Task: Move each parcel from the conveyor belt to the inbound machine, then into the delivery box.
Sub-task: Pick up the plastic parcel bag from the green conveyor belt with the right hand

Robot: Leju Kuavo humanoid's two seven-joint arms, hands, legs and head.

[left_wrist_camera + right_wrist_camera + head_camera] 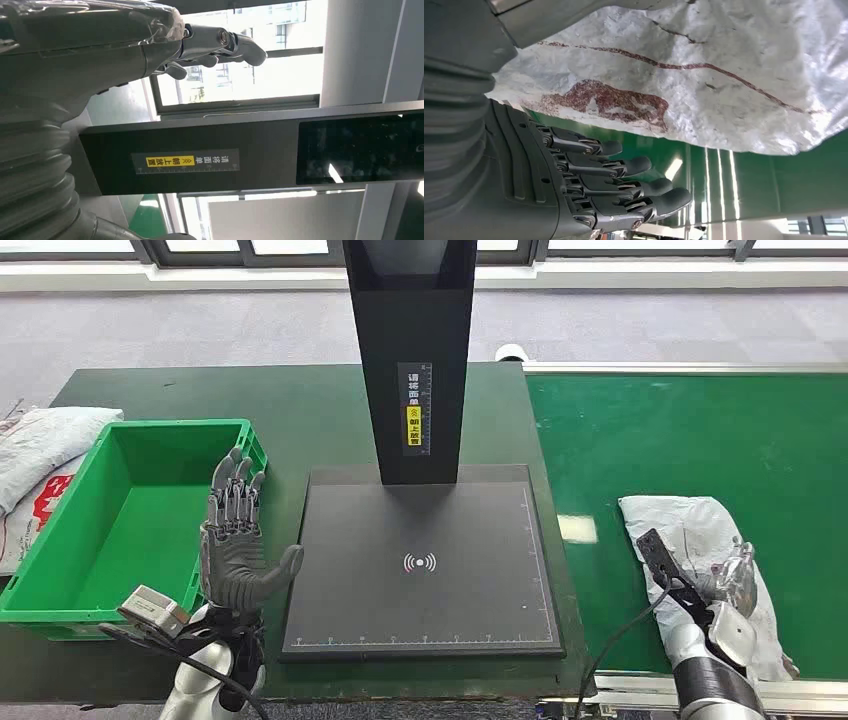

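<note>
Right hand low at the belt's near edge, fingers spread over the parcel, touching but not gripping it. Left hand upright, open, empty, between bin and scanner plate.

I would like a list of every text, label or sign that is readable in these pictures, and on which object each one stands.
"请将面单" over yellow "朝上放置": label on the black column of the inbound machine.
Contactless wave sign, no words: machine's black plate.
Red print on the white parcel on the conveyor belt: not legible.
Red marks on the white bags beside the green box: unreadable.
</note>
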